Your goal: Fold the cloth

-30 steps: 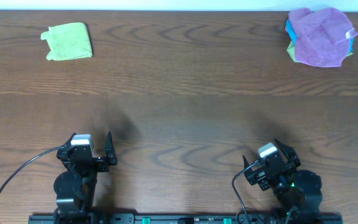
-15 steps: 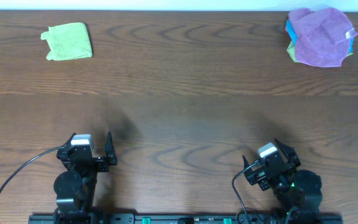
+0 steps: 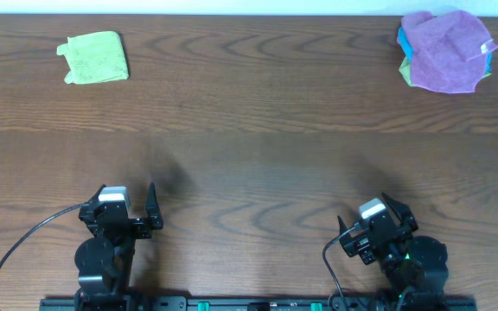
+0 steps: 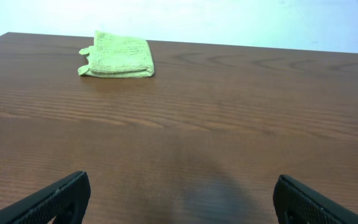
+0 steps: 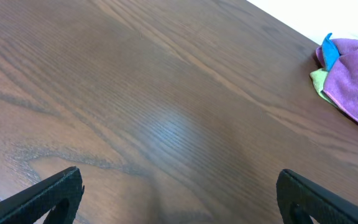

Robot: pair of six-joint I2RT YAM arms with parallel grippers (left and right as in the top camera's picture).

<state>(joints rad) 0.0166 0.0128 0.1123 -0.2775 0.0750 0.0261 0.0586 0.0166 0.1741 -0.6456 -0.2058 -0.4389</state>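
Dark wooden table (image 3: 249, 155) holds the cloth (image 3: 446, 52), crumpled at the far right corner on top of a blue cloth (image 5: 329, 51). A folded green cloth (image 3: 96, 58) lies far left. Left gripper (image 4: 179, 202) and right gripper (image 5: 179, 199) sit at the near edge, jaws spread wide, holding nothing.

Arms folded low — left end effector (image 4: 180, 198) and right end effector (image 5: 182, 196) spread wide.

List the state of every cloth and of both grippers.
mauve cloth, crumpled, unfolded, topping a pile at far right.
blue cloth, bunched beneath the mauve cloth, mostly hidden.
pile's green cloth, under the mauve cloth, only an edge showing.
folded green cloth, folded, alone at far left.
left gripper, open, holding nothing.
right gripper, open, holding nothing.
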